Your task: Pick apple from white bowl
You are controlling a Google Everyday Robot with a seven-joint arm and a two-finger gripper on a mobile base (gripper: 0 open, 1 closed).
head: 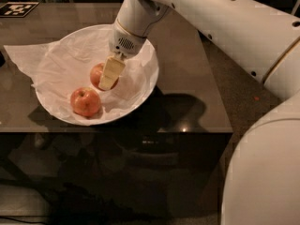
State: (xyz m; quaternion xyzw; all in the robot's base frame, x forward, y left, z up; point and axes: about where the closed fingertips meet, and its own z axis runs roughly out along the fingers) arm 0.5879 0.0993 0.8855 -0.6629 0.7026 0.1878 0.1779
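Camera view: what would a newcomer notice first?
The big white arm reaches down into the white bowl on the dark table, its gripper at the rear apple. A second apple sits at the bowl's near side, on crumpled white paper.

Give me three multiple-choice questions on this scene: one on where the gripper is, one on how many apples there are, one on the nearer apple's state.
1. Where is the gripper?
A) left of the bowl
B) inside the white bowl, at the farther apple
C) outside the picture
2. How many apples lie in the bowl?
A) one
B) two
C) four
3. The nearer apple is:
A) lifted clear
B) cut in half
C) whole, resting on the paper
Answers: 1 B, it reaches into the bowl; 2 B, two show; 3 C, nothing touches it.
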